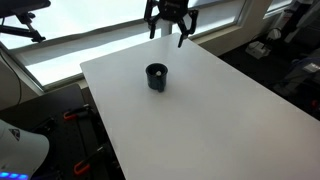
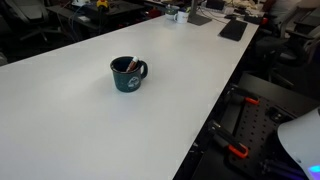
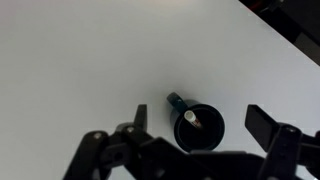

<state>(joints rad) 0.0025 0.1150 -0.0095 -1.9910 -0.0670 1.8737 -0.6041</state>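
One mug (image 2: pixel 128 74), a pen or marker inside; claw (image 1: pixel 167 34) arm cropped.

A white table (image 1: pixel 220 110) carries one dark mug (image 1: pixel 157 77), standing upright near its middle.

The gripper (image 1: pixel 166 36) is matt black all over. In an exterior view it shows at 12 o'clock as a squat dark block. Two fingers branch from it, each a chain of short bars with joints between them. In the wrist view the same parts fill the lower edge from 7 to 4 o'clock: angular black link bars with rounded pivot knuckles. The two fingers (image 3: pixel 262 122) end in flat pads. The pad at 4 o'clock is a plain dark slab with squared corners, and the one at 7 o'clock looks narrower from this angle. Small screw heads show at the knuckles, but cables and markings are too dark to make out.
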